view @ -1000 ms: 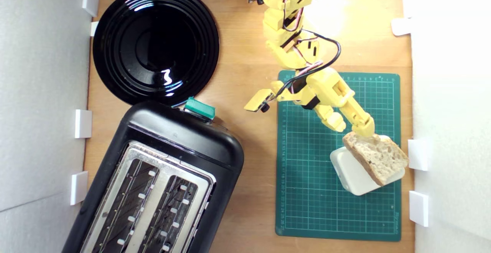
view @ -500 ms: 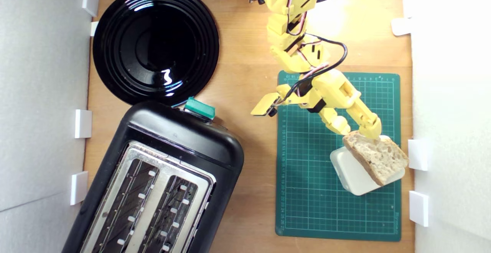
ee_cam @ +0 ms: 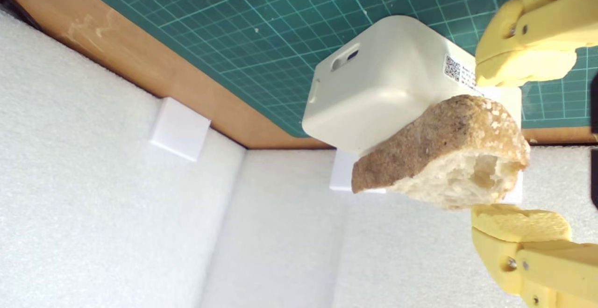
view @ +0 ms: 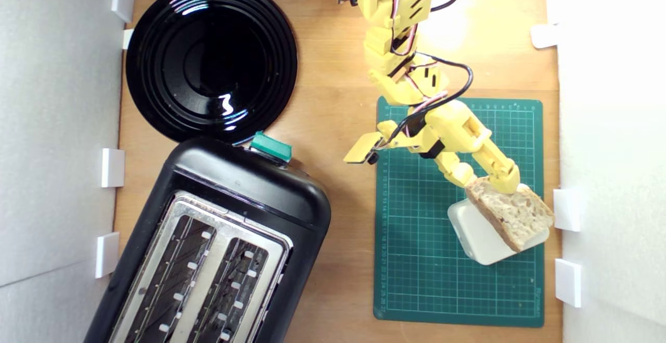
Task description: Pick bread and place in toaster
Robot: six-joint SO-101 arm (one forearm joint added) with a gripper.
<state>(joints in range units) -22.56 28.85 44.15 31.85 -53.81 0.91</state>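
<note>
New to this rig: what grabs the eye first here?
Probably the big black toaster with its silver two-slot top, filling the lower part of the exterior view's left, with a glossy black plate just above it. On that view's right, the yellow gripper straddles a slice of bread lying on a white box on the green cutting mat, fingers open.

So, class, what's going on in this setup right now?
A yellow arm has its gripper open around the near end of the bread, one finger on each side, not yet closed. The bread lies on a white box on the green mat. The toaster sits at the exterior view's lower left, both slots empty, with a black plate beside it.
</note>
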